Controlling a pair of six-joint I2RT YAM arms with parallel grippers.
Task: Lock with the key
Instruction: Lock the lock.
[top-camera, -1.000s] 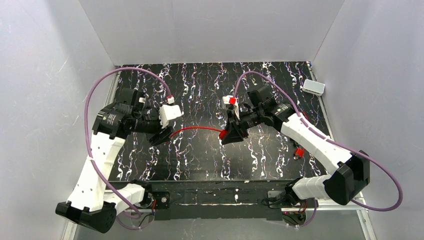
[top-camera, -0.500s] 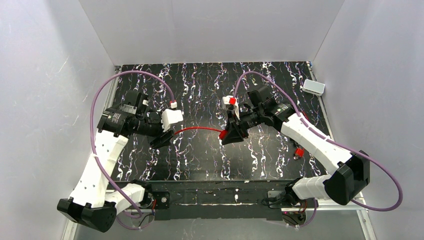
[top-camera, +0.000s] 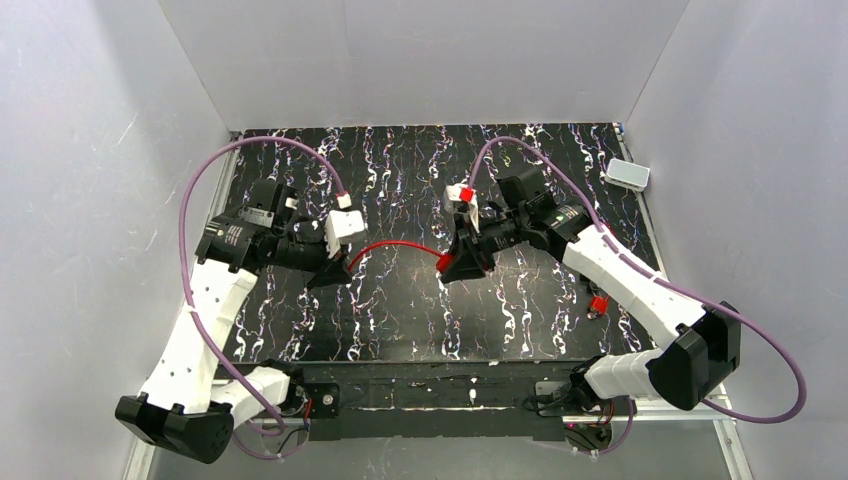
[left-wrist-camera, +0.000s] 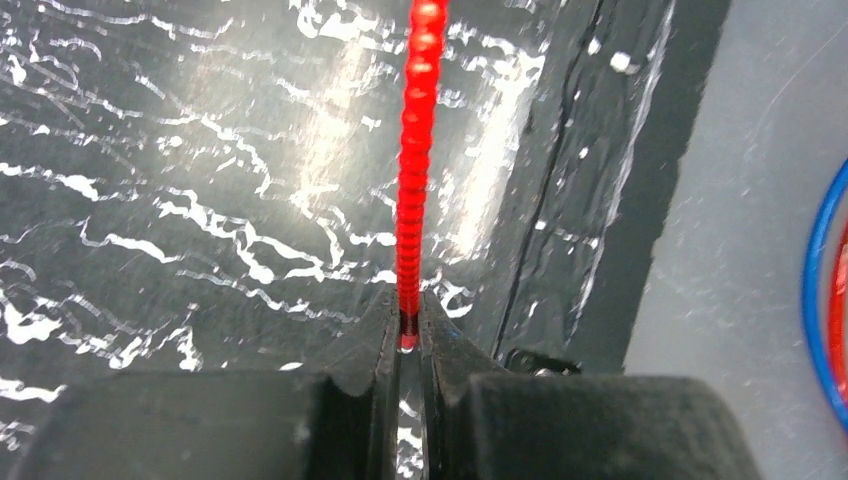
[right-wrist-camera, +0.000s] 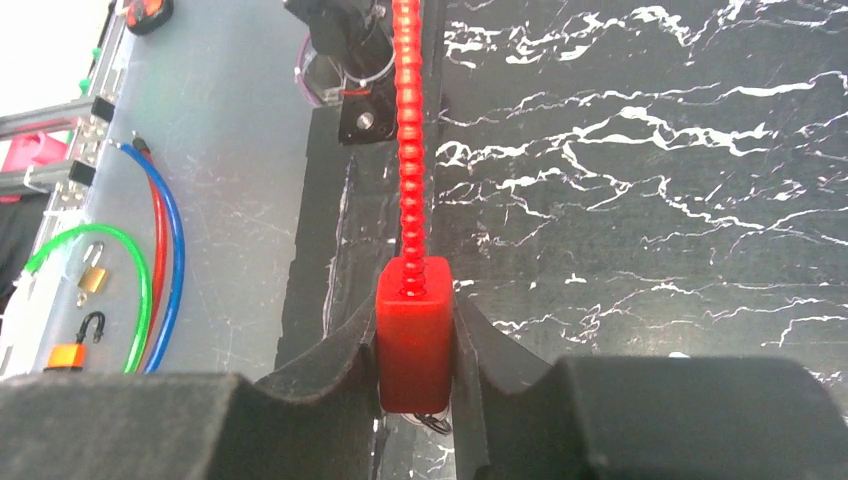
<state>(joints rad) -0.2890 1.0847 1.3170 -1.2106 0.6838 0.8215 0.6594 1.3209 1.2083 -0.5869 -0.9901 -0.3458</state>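
Note:
A red cable lock hangs between my two grippers above the black marbled table (top-camera: 400, 170). Its red block body (right-wrist-camera: 415, 345) is gripped by my right gripper (right-wrist-camera: 415, 322) (top-camera: 460, 266), with the ribbed red cable (right-wrist-camera: 407, 150) running out of its top. The cable (top-camera: 395, 245) arches left to my left gripper (top-camera: 335, 272). In the left wrist view that gripper (left-wrist-camera: 408, 325) is shut on the cable's free tip (left-wrist-camera: 408, 335). A small red-headed piece (top-camera: 597, 304), apparently the key, lies on the table inside the bend of the right arm.
A white box (top-camera: 627, 173) sits at the table's back right corner. White walls enclose three sides. Beyond the table edge in the right wrist view lie blue (right-wrist-camera: 178, 250) and green (right-wrist-camera: 140, 290) cables, a brass padlock (right-wrist-camera: 92, 278) and an orange one (right-wrist-camera: 70, 350).
The left gripper has shut on the free end of the red cable. The cable's arch has risen and shortened a little, and the right gripper with the lock body has shifted slightly.

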